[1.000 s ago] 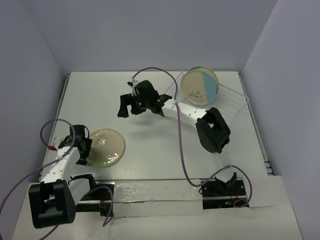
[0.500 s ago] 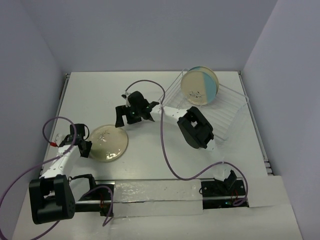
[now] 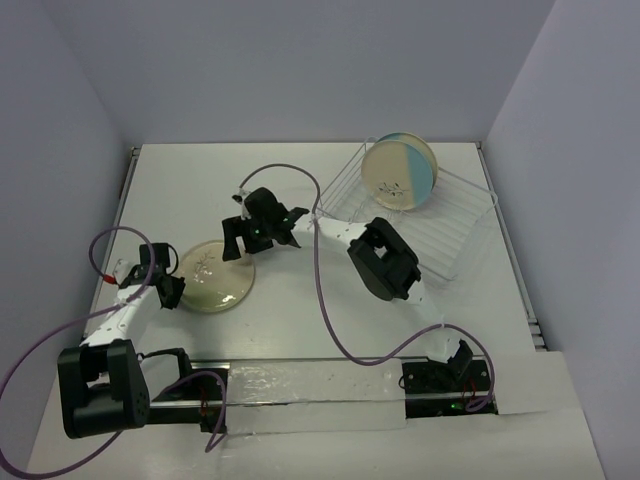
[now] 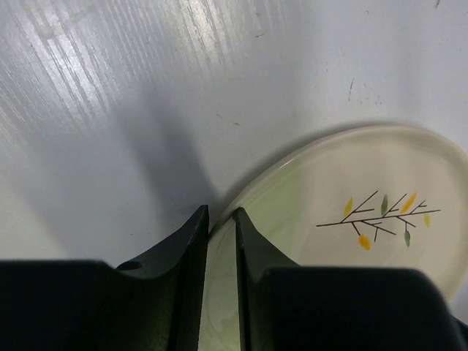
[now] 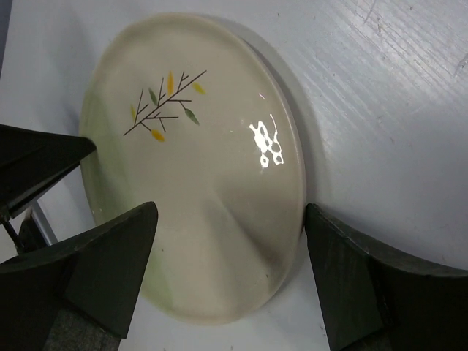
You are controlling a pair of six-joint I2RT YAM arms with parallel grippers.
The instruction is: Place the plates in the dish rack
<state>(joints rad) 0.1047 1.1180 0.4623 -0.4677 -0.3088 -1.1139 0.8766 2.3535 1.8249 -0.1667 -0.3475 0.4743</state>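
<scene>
A cream plate with a dark sprig motif [image 3: 215, 278] lies on the white table, left of centre. My left gripper [image 3: 174, 291] is shut on its left rim; in the left wrist view the rim runs between the two fingers [image 4: 219, 219] and the plate [image 4: 351, 241] spreads to the right. My right gripper [image 3: 240, 248] hangs open over the plate's far right edge, and its fingers [image 5: 230, 212] straddle the plate [image 5: 190, 146] without touching it. A cream and light-blue plate [image 3: 400, 172] sits in the wire dish rack [image 3: 462, 215] at the back right.
Purple cables loop from both arms over the table, one crossing near the middle [image 3: 325, 300]. The right arm's elbow [image 3: 385, 262] sits in front of the rack. Grey walls close the table on three sides.
My left gripper has closed on the plate's rim, and the plate has slid a little right and back. My right arm has swung left and down from just behind the plate to over its edge.
</scene>
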